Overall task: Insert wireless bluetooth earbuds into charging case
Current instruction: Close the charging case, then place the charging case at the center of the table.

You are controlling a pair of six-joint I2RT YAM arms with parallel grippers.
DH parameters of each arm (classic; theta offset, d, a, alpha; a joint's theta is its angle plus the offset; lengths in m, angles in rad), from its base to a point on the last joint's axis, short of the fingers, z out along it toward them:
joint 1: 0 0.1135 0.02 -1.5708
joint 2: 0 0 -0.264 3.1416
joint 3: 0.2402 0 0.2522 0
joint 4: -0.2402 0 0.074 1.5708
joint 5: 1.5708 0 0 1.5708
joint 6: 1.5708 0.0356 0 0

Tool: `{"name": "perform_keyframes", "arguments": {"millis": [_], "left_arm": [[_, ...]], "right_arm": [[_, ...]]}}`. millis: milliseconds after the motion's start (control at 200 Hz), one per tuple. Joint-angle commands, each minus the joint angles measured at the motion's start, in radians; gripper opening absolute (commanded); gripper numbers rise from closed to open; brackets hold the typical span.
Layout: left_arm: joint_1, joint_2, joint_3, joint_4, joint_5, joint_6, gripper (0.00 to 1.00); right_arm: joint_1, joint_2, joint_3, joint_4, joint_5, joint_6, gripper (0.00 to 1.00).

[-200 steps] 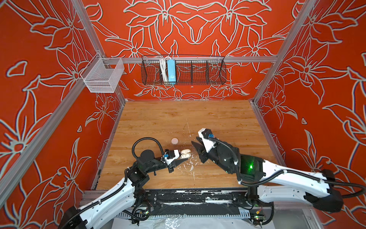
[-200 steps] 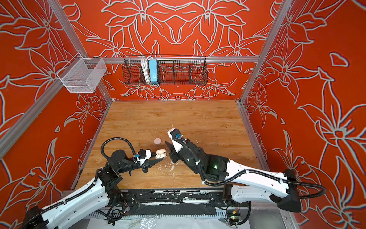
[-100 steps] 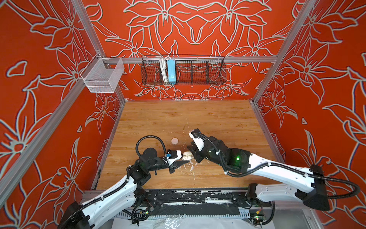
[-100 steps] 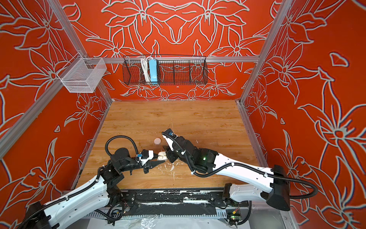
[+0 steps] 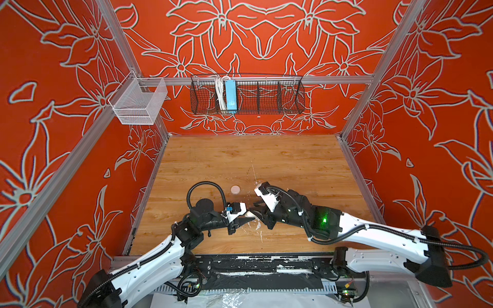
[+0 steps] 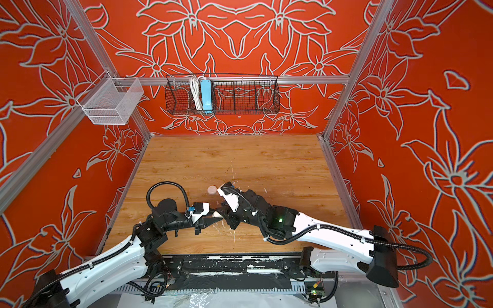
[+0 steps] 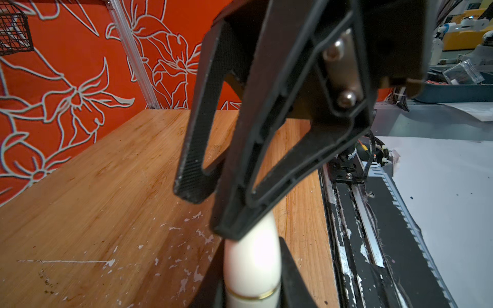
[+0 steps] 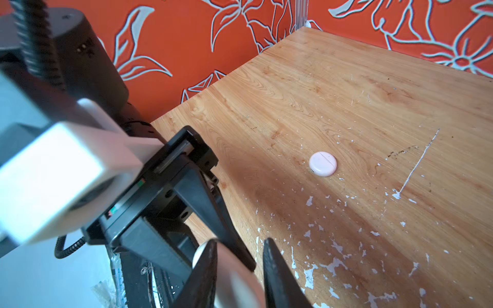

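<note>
A white oval charging case [image 7: 252,266] with a gold band sits well above the wooden table near its front middle, and my left gripper [image 7: 252,256] is shut on it. In both top views the case [image 5: 248,214] [image 6: 215,213] shows as a pale spot where the two grippers meet. My right gripper [image 8: 240,241] faces the left one, jaws on both sides of the case's [image 8: 240,282] other end, which fills the gap. The earbuds are out of view.
A small round pale pink case [image 5: 235,189] [image 8: 322,164] lies shut on the table just behind the grippers. White paint flecks dot the wood [image 8: 333,245]. A black wire basket [image 5: 246,94] and a white mesh basket [image 5: 137,102] hang on the walls.
My right arm has come down and toward the front until its jaws came round the case held by the left gripper. The left gripper has edged slightly toward it, still holding the case.
</note>
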Motion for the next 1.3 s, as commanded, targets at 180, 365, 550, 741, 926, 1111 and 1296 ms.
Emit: {"name": "perform_keyframes", "arguments": {"millis": [180,365,550,741,926,1111,1296], "left_arm": [[0.004,0.157,0.090,0.105,-0.208,-0.165,0.00],[0.004,0.519,0.145,0.241,-0.246,-0.430,0.00],[0.004,0.808,0.242,0.313,-0.144,-0.598,0.00],[0.004,0.935,0.318,0.276,-0.097,-0.617,0.00],[0.009,1.059,0.419,0.172,-0.075,-0.622,0.00],[0.035,1.126,0.438,0.158,-0.086,-0.674,0.00],[0.063,1.138,0.435,0.150,-0.092,-0.699,0.15]], "right_arm": [[-0.006,-0.182,-0.024,-0.243,0.421,0.121,0.55],[-0.086,-0.264,-0.043,-0.329,0.521,0.185,0.65],[-0.140,-0.265,-0.058,-0.356,0.504,0.218,0.65],[-0.156,-0.274,-0.098,-0.342,0.488,0.229,0.65],[-0.167,-0.285,-0.123,-0.341,0.479,0.235,0.65],[-0.170,-0.313,-0.139,-0.341,0.476,0.235,0.65],[-0.173,-0.336,-0.142,-0.346,0.481,0.235,0.65]]}}
